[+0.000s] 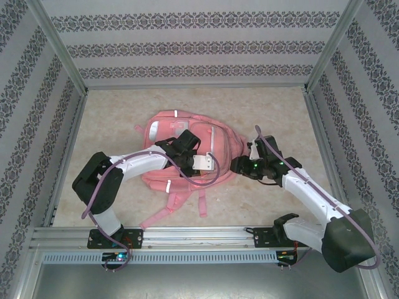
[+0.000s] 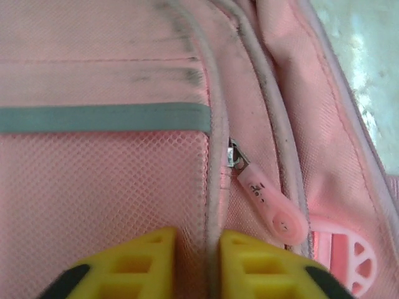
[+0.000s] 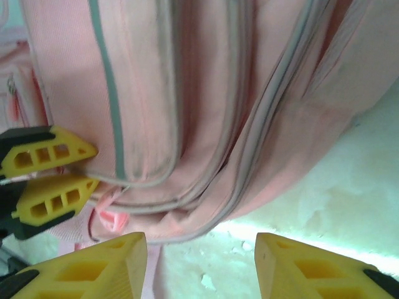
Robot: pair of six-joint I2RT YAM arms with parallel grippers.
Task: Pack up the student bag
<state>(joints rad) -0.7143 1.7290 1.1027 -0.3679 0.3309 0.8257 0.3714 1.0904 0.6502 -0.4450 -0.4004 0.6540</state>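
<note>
Your bag (image 1: 165,128) lies flat in the middle of the table (image 1: 274,118), with its straps trailing toward the near edge.

Your left arm folds its elbow out toward the left edge. Its forearm reaches rightward across the bag, with the left gripper (image 1: 198,163) down on the front panel. From the left wrist you see its yellow fingers (image 2: 156,261) almost together, clenched on a ridge of grey piping. That spot is just below the grey strip (image 2: 106,117) and beside the pink zip pull (image 2: 271,205). The right wrist view shows the same narrow pinch against the fabric.

Your right arm has its elbow over the near right corner. Its forearm angles up and leftward, which puts the right gripper (image 1: 240,165) at the bag's right edge. Its fingers (image 3: 100,261) stand wide apart and released, over bare table just off the bag, grasping nothing.
</note>
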